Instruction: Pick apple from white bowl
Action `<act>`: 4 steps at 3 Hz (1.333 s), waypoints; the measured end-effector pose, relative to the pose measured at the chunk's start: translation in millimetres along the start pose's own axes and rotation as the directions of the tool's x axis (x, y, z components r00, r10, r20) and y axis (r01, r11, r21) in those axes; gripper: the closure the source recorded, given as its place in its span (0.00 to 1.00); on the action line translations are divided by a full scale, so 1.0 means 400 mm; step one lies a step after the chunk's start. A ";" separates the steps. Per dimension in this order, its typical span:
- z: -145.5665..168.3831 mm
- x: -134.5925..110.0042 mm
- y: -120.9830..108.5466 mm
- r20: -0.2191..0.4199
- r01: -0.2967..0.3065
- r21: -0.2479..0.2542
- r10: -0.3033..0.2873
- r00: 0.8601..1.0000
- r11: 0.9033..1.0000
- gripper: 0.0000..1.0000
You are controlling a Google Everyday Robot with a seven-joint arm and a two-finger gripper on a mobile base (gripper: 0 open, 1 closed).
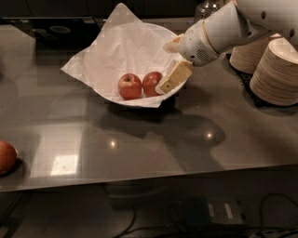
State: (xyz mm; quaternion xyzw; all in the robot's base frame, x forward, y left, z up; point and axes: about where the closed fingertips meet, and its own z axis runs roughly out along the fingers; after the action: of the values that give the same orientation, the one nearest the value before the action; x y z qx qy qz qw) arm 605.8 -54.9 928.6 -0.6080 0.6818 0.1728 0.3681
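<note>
The white bowl [108, 95] stands at the back middle of the table, lined with a crumpled white paper sheet [122, 44]. Two apples lie in it. The deep-red apple [151, 82] is on the right; a red apple with a yellowish top [130, 86] touches it on the left. My gripper [171, 62] is open over the bowl's right side. Its lower finger [173, 77] reaches down right beside the deep-red apple, close to its right side. The upper finger [173, 44] is higher up, clear of both apples.
Stacks of beige paper bowls [277, 69] stand at the right, just behind my arm. An orange-brown fruit [5, 157] lies at the left edge near the front. A glass jar [207, 8] stands at the back. Dark items [58, 30] sit at the back left.
</note>
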 end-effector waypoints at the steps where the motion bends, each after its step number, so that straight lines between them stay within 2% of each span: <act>1: 0.019 0.001 -0.005 0.002 -0.005 -0.018 0.005 1.000 1.000 0.17; 3: 0.055 0.005 -0.014 -0.004 0.000 -0.042 -0.001 1.000 0.999 0.35; 4: 0.067 0.012 -0.011 -0.007 -0.003 -0.053 0.002 1.000 0.999 0.33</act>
State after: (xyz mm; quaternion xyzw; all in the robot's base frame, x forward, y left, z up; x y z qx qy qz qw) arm 617.8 -40.8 908.4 -0.6173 0.6792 0.1888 0.3493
